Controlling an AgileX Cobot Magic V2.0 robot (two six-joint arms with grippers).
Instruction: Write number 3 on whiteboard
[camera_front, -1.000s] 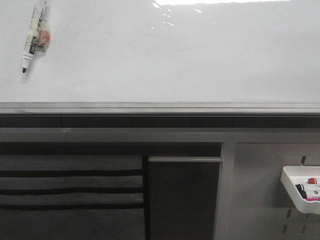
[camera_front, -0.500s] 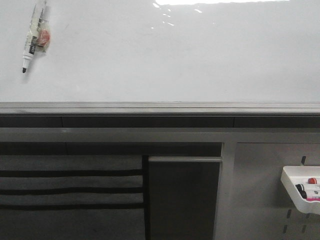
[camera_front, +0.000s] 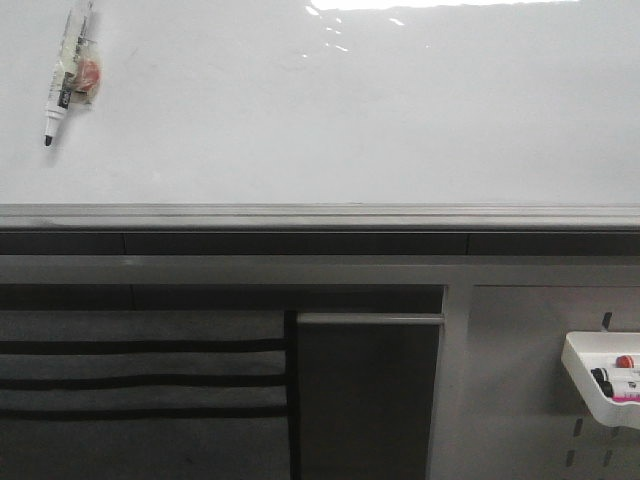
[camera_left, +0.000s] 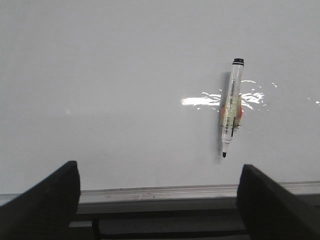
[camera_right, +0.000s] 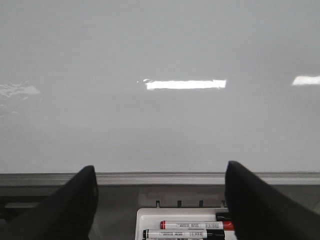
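Observation:
The whiteboard (camera_front: 330, 110) fills the upper half of the front view, glossy white with glare and a grey frame edge (camera_front: 320, 214). No number 3 shows on it. An uncapped black marker (camera_front: 68, 78) hangs on the board at its upper left, tip down; it also shows in the left wrist view (camera_left: 231, 114). My left gripper (camera_left: 159, 200) is open and empty, facing the board's lower edge, apart from the marker. My right gripper (camera_right: 160, 205) is open and empty above a white tray (camera_right: 150, 217) of markers. Neither gripper shows in the front view.
The white tray (camera_front: 578, 362) with red, black and pink markers hangs on a grey slotted panel at the lower right. Below the board's frame are a dark rail, grey slats at the left and a dark panel (camera_front: 365, 400) in the middle.

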